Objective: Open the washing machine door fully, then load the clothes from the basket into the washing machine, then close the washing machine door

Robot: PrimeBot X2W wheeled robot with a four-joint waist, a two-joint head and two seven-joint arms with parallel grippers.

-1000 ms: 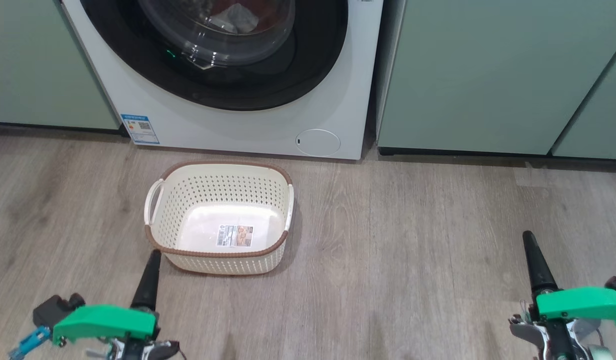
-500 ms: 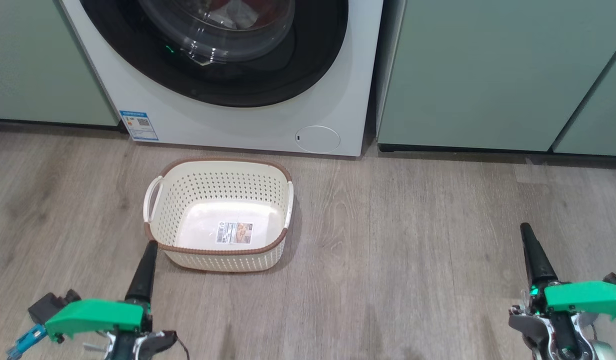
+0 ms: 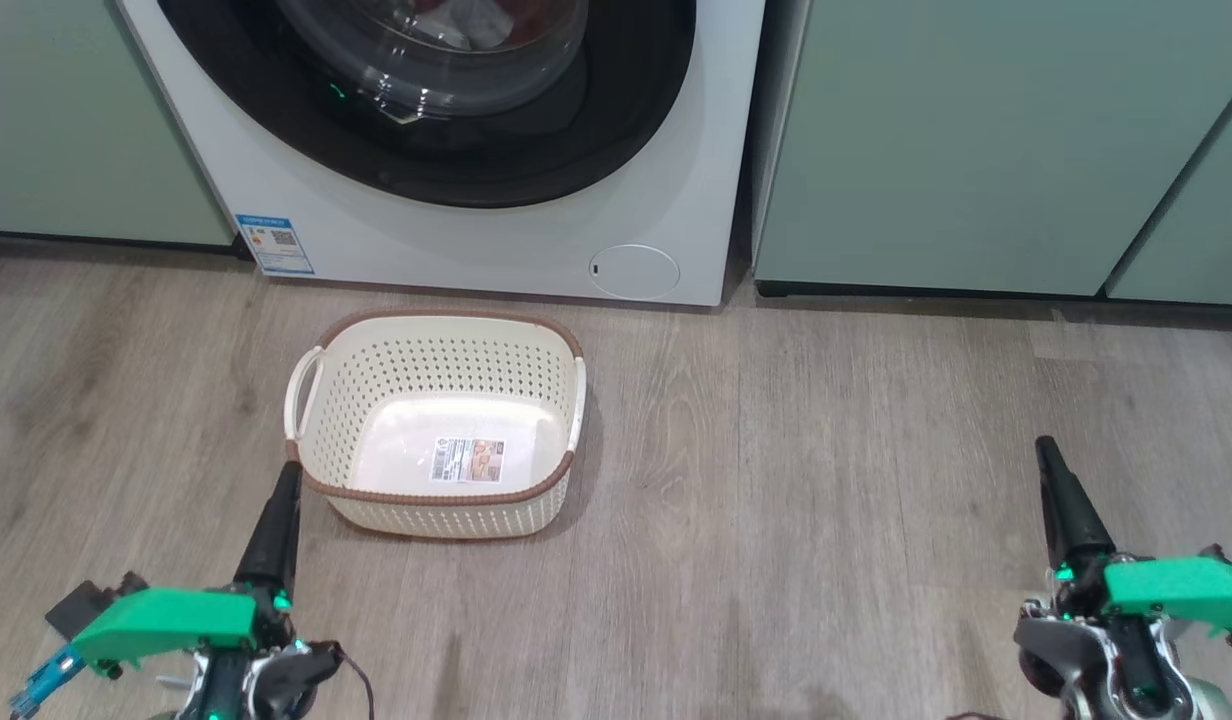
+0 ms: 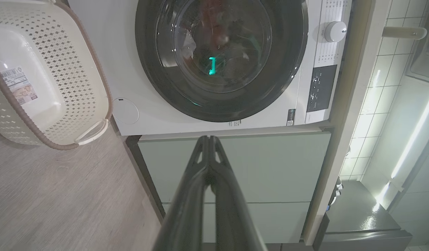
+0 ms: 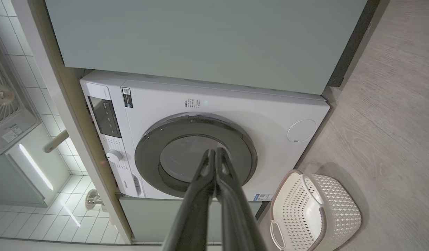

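Note:
The white washing machine (image 3: 456, 250) stands between pale green cabinets. Its washing machine door (image 3: 576, 140) lies shut against the front. The clothes (image 3: 473, 22) show red and white behind the glass. On the floor in front sits the basket (image 3: 426, 370), with only a sticker on its bottom. My left gripper (image 3: 288, 475) is shut and empty just off the basket's near left corner. My right gripper (image 3: 1046, 450) is shut and empty far to the right. In the left wrist view the left gripper (image 4: 208, 139) points at a cabinet beside the door (image 4: 280, 69). In the right wrist view the right gripper (image 5: 214, 151) points at the door (image 5: 148, 157).
Pale green cabinets (image 3: 976, 150) flank the washer on both sides. Grey wood-look floor (image 3: 826, 500) stretches between the basket and my right gripper. The washer's dial (image 4: 334, 31) and dark control panel (image 4: 320, 87) show in the left wrist view.
The whole head picture has slid up a little, so the camera has moved. Both grippers stay shut. The door, basket and clothes have not moved.

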